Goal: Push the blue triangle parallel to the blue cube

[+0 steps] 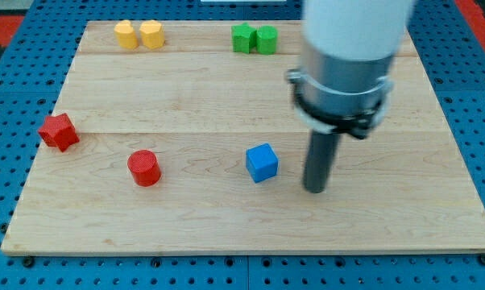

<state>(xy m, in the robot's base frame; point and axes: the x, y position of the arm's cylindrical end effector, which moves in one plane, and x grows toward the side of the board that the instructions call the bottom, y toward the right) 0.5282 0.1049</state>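
- Desk (226, 234) of pale wood fills the view and carries every block; its nearest strip, toward the view's bottom, is bare.
- Blue cube (262, 163) serves as landmark: it sits a little right of the board's middle, slightly turned.
- My tip (314, 188) rests just to the view's right of the blue cube, apart from it, not touching any block.
- No pincer exists on this arm, only the rod, so there is no open or closed state to tell.
- Red cylinder (144, 168) stands well to the view's left of the blue cube; the red star-like block (59, 132) lies farther left and a little higher, near the board's edge.
- Blue triangle, the task's thing, does not show; I judge it may be hidden behind the arm's wide body, right of and above the blue cube.
- Two green blocks (254, 39) touch each other far above the blue cube; two yellow blocks (139, 35) pair up above and left.
- No containers are present.
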